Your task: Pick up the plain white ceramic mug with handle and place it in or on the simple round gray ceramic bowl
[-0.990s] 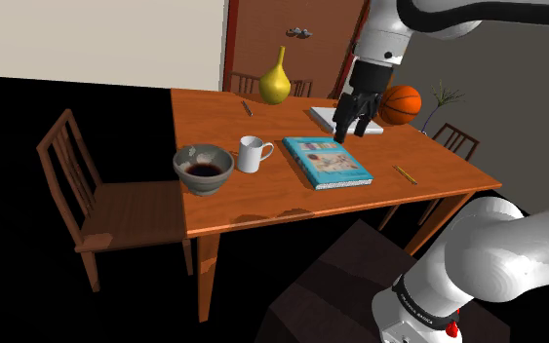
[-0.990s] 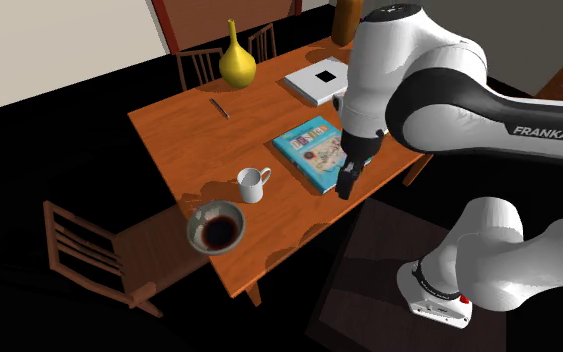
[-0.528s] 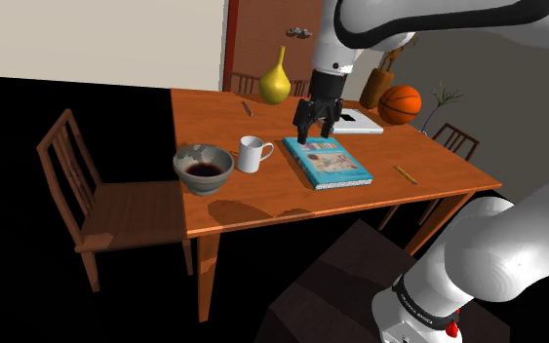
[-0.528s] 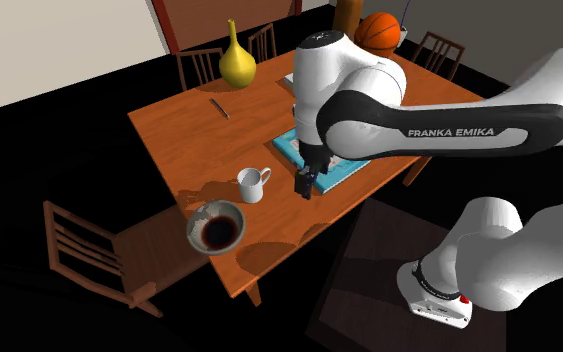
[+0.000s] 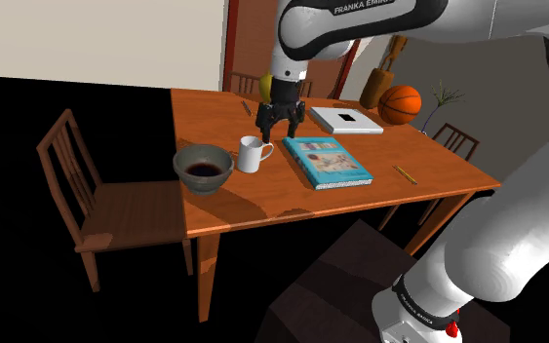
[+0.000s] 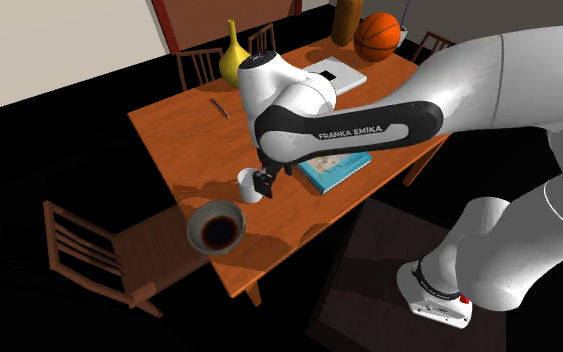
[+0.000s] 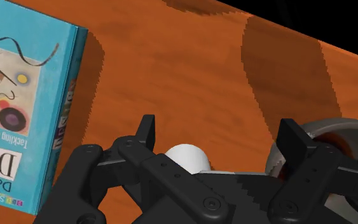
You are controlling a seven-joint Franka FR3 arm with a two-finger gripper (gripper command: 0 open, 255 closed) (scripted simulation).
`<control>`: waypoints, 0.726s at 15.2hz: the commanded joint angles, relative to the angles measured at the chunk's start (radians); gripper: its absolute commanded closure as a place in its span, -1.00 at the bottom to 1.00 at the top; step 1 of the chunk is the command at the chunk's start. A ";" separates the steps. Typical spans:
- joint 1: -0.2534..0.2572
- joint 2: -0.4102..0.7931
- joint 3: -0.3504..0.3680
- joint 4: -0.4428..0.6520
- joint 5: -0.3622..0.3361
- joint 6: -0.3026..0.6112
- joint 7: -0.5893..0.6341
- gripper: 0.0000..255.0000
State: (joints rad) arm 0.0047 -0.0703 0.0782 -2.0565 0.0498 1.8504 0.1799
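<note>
A white mug (image 5: 253, 154) with a handle stands upright on the wooden table (image 5: 262, 200), between a grey bowl (image 5: 204, 168) with a dark inside and a teal book (image 5: 327, 161). My gripper (image 5: 275, 133) hangs open just above the mug, a little towards the book. In the second exterior view the gripper (image 6: 263, 184) covers part of the mug (image 6: 245, 186), and the bowl (image 6: 216, 228) sits close by near the table edge. In the wrist view the mug (image 7: 187, 156) shows low between the spread fingers of the gripper (image 7: 220, 135), untouched, with the bowl (image 7: 344, 130) behind one finger.
Near the table's far side stand a yellow vase (image 6: 232, 58), a white flat box (image 5: 345, 119) and a basketball (image 5: 400, 103). A pen (image 5: 247, 108) and a pencil (image 5: 405, 174) lie loose. A wooden chair (image 5: 97, 205) stands beside the bowl's end of the table.
The arm has swung from over the book to above the mug. The gripper stays open. Mug and bowl have not moved.
</note>
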 commanded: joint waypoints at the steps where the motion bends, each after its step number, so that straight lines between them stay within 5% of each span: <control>1: -0.002 0.081 0.000 0.060 -0.011 0.015 0.012 -1.00; 11: 0.018 0.508 -0.007 0.486 -0.060 -0.013 0.091 -1.00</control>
State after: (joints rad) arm 0.0211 0.3918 0.0736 -1.6249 -0.0052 1.8488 0.2654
